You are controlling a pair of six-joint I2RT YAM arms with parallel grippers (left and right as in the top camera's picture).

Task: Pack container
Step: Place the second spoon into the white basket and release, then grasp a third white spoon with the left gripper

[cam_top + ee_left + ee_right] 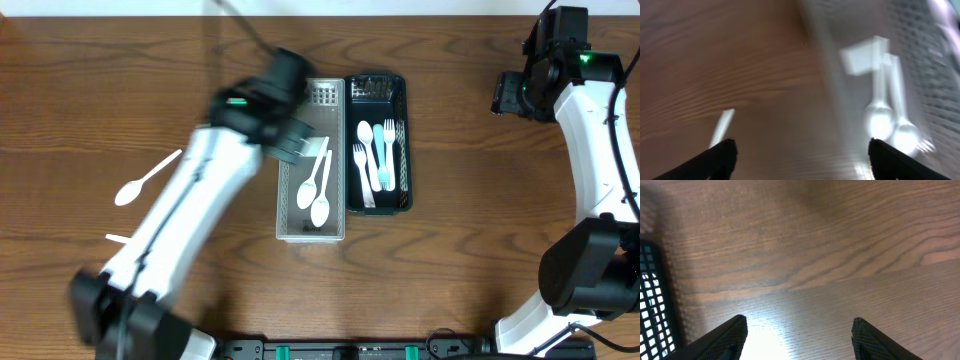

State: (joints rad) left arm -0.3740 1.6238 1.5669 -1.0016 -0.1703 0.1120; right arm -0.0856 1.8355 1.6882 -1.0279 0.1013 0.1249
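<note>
A light grey mesh basket [311,232] holds two white spoons [316,190]. A dark mesh basket [404,100] beside it holds white and pale blue forks [374,150]. A white spoon [145,179] and a partly hidden white utensil [117,238] lie loose on the table at the left. My left gripper [290,135] is open and empty over the grey basket's left rim; its blurred wrist view shows the two spoons [887,125] and a loose white handle [722,127]. My right gripper [507,97] is open and empty above bare wood at the far right [799,337].
The wooden table spreads around both baskets. The dark basket's edge [652,300] shows at the left of the right wrist view. The arm bases stand at the front edge.
</note>
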